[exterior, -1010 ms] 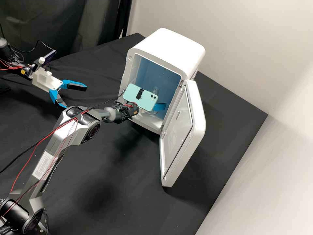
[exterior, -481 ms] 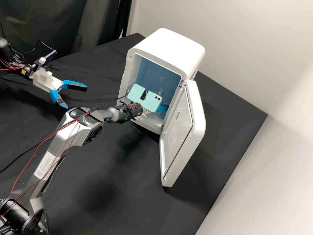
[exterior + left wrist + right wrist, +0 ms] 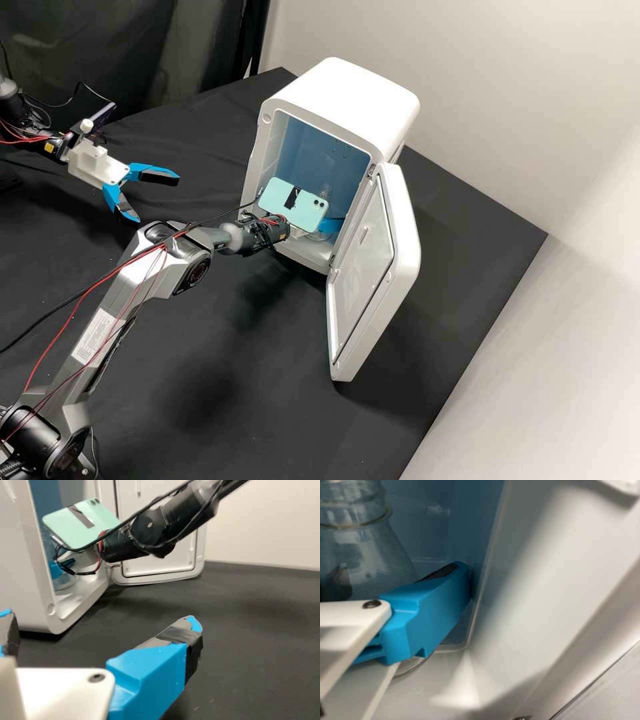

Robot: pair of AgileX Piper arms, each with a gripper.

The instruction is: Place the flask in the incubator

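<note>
High view, incubator (image 3: 347, 100): white, on the black bench (image 3: 233, 373), door (image 3: 377, 267) swung wide.
Flask (image 3: 360, 555): clear glass, upright inside the blue chamber, low near its floor.
Right gripper (image 3: 324, 223): inside the chamber, just beside the flask; you cannot tell whether it grips or is loose.
Left gripper (image 3: 157, 197): spread wide, holding nothing, well apart from the incubator.
Progress: flask looks delivered. Left for you, likely: release, withdrawal, perhaps closing the door.
</note>
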